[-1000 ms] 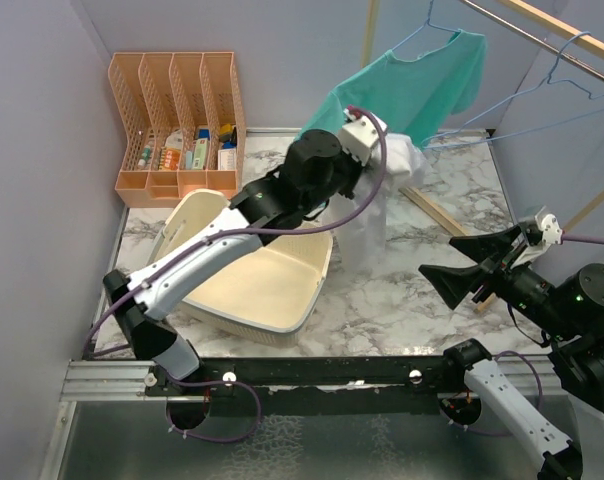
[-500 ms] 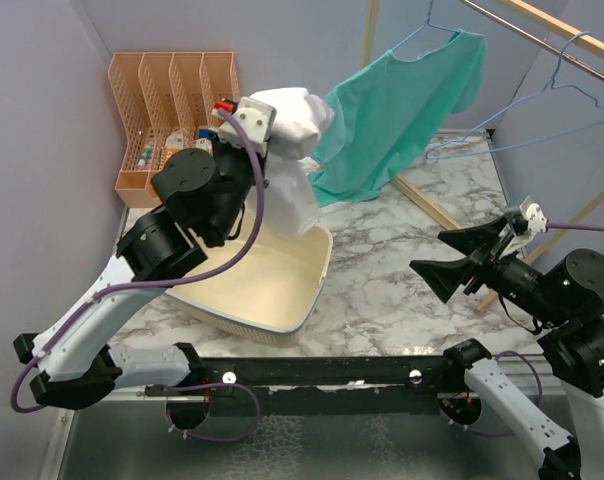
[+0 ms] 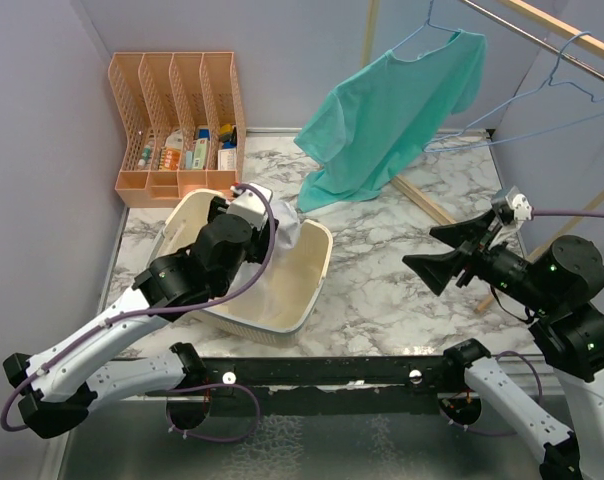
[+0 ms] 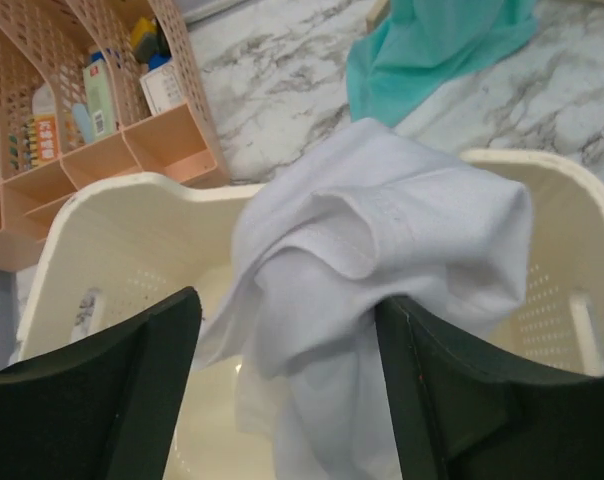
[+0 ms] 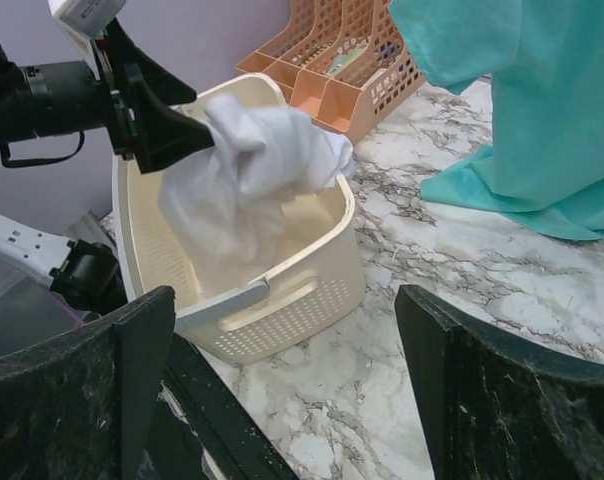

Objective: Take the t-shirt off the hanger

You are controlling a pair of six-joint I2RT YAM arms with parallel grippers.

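hovering nearest me, the right gripper (image 3: 424,250) stands spread wide and empty above the white marble table (image 3: 382,290). to its left, the left gripper (image 4: 284,300) is over the cream perforated plastic basket (image 3: 317,270), fingers parted, with a crumpled white cotton cloth (image 4: 382,220) sagging loose between them into the basket. farthest back, the teal cotton t-shirt (image 3: 392,110) hangs on a thin blue wire hanger (image 3: 407,40), hem trailing on the table. judged light, limp, not slippery; best taken at a shoulder beside the collar.

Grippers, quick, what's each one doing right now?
Left gripper: open, white t-shirt loose between its fingers, over the basket.
Right gripper: open, holding nothing.
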